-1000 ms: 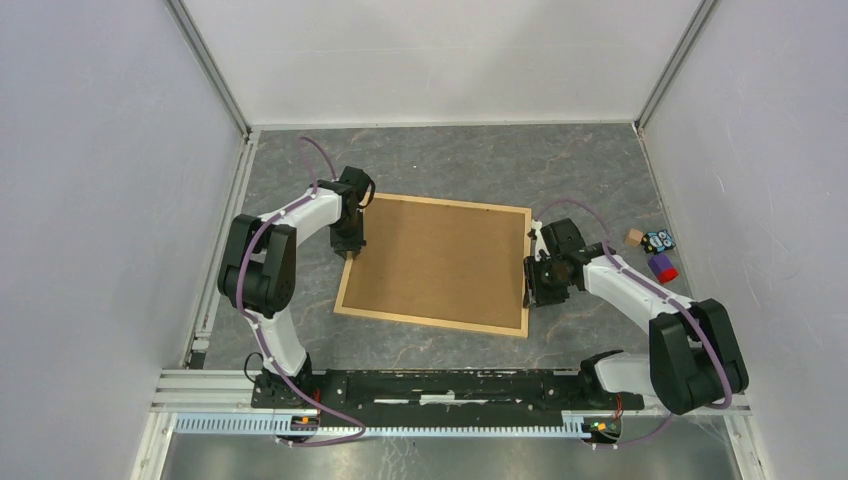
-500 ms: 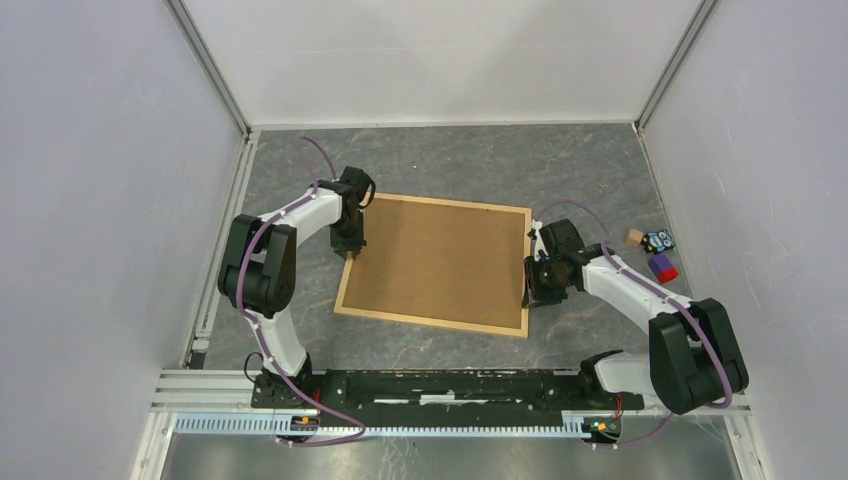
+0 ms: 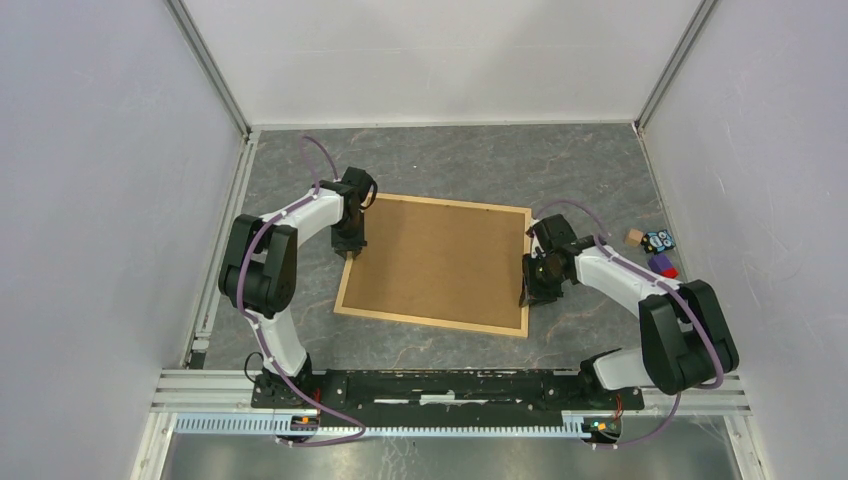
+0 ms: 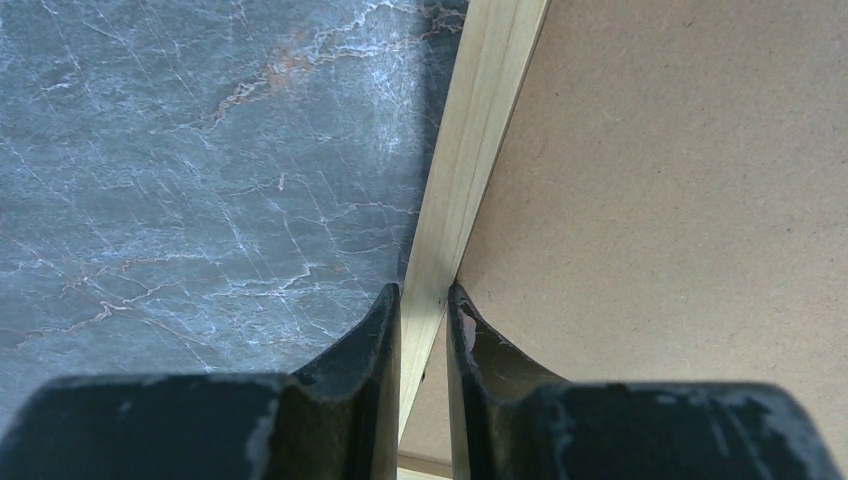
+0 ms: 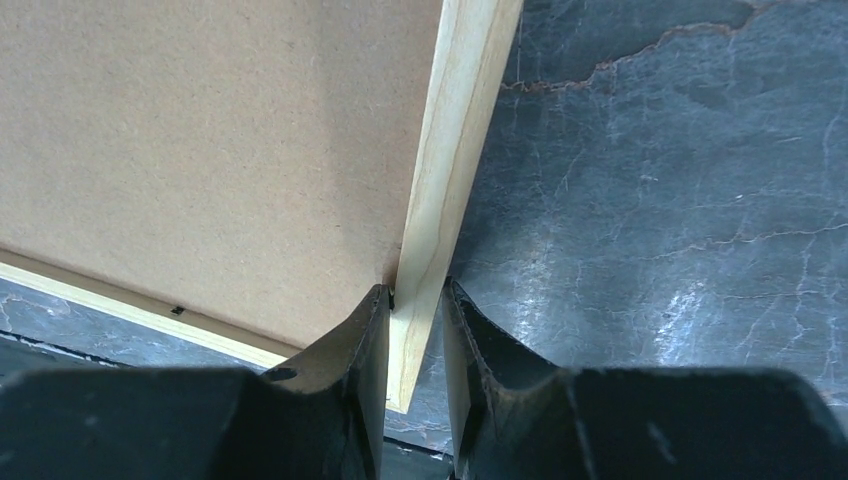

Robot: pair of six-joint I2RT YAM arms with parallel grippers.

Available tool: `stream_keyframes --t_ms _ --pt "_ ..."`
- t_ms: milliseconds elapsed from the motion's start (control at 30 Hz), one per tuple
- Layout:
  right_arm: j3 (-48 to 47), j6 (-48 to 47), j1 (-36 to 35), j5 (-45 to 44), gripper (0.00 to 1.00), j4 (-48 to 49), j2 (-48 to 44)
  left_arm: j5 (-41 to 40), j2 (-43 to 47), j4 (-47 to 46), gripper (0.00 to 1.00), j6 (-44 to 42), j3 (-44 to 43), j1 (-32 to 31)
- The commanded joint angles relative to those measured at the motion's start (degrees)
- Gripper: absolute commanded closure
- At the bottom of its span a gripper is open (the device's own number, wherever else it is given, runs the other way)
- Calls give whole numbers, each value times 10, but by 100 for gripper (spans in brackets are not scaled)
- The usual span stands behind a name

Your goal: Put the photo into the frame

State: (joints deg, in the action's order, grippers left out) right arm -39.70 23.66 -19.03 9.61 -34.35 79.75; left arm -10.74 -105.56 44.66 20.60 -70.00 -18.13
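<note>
Both arms bow outward at the elbows, wrists pointing down. The left pincer [image 3: 352,250] pinches the 9 o'clock rail of the light-wood rectangular frame [image 3: 430,322]. The frame lies flat on the grey marbled counter [image 3: 450,160], a plain brown board [image 3: 440,260] filling it. The right pincer [image 3: 526,296] clamps the 3 o'clock rail.

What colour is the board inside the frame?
The board is plain brown, clearest in the top view.
</note>
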Motion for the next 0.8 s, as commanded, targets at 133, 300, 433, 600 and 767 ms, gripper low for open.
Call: stream_keyframes --t_ms 133,300,433,600,767 --pt "-11 -32 -12 -46 63 5 8 4 -22 28 98 23 31 -8" --pt "-69 -59 -12 -55 51 -62 -30 3 -17 45 98 47 41 -8" --pt "-84 -82 -12 -78 52 -91 -35 33 11 30 98 112 100 -7" --pt "-88 -99 -11 -77 56 -90 -22 58 66 1 98 190 168 -14" --pt "-105 -127 -12 -142 58 -111 -8 49 80 -10 98 188 184 -22"
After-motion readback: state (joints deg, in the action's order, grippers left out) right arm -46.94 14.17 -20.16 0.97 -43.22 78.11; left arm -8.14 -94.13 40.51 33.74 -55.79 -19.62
